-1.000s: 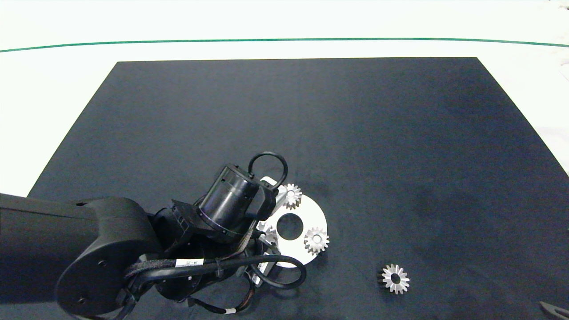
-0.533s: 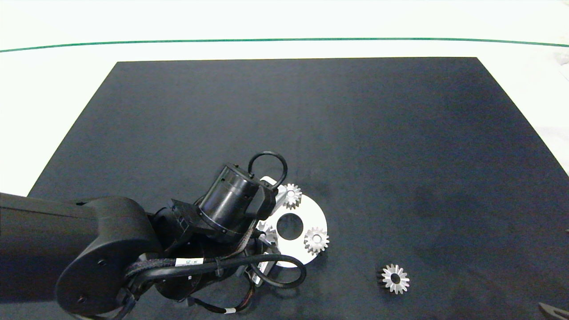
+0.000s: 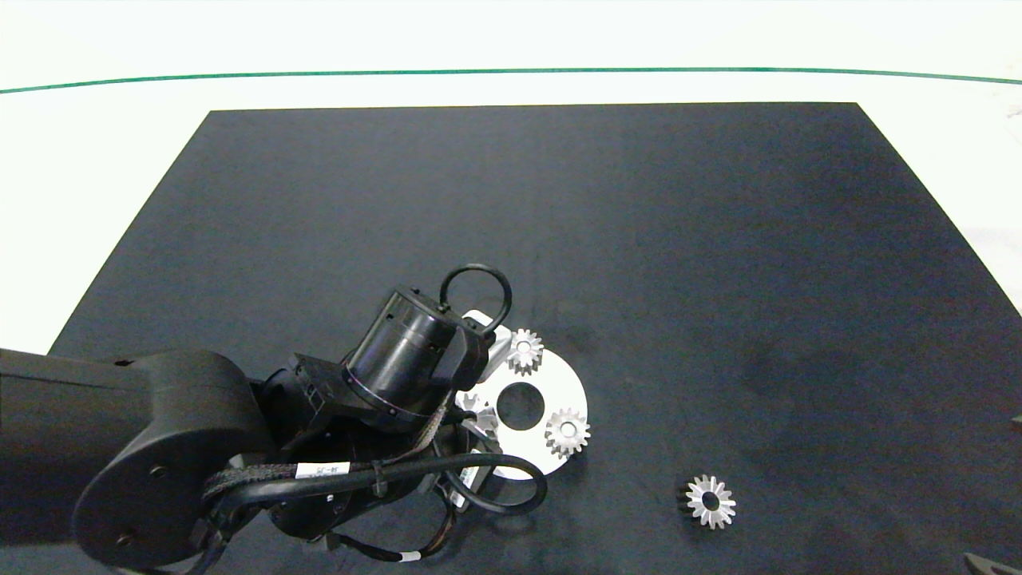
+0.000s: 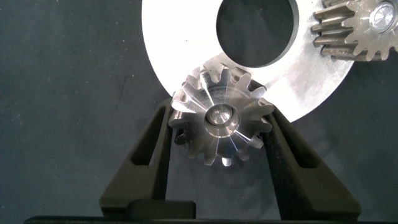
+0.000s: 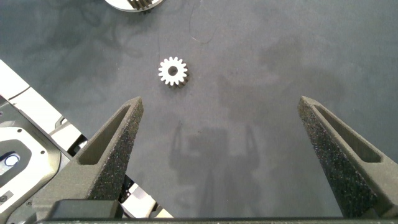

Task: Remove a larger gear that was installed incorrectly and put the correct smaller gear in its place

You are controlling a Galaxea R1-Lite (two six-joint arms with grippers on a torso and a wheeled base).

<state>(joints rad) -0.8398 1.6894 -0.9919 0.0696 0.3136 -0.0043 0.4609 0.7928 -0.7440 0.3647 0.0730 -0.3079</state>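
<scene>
Silver metal gear with a thick body, the larger gear [image 4: 219, 122], sits clamped between the two dark fingers [image 4: 152, 146] of your left end effector [image 4: 219, 134]; in the left wrist view you see the fingers pressing its toothed rim from both sides. That gear overlaps the edge of the flat round silver plate [image 4: 180, 46], next to the plate's big centre hole. From the head view your left end effector [image 3: 471, 415] is mostly hidden under its own dark arm [image 3: 160, 447], which reaches in from the left over the black mat [image 3: 559, 224] on the bench.

On the plate [image 3: 559, 383] you also have two silver gears with pale centres, one at the far edge [image 3: 524, 351] and one at the right edge [image 3: 568, 432].

Your replacement, the silver star-toothed smaller gear [image 3: 709, 501] with the wide centre hole, lies flat on the mat, well apart from the plate. Your right end effector [image 5: 221, 149] hangs spread wide above the mat, gripping nothing, with the smaller gear [image 5: 172, 71] ahead of it.
</scene>
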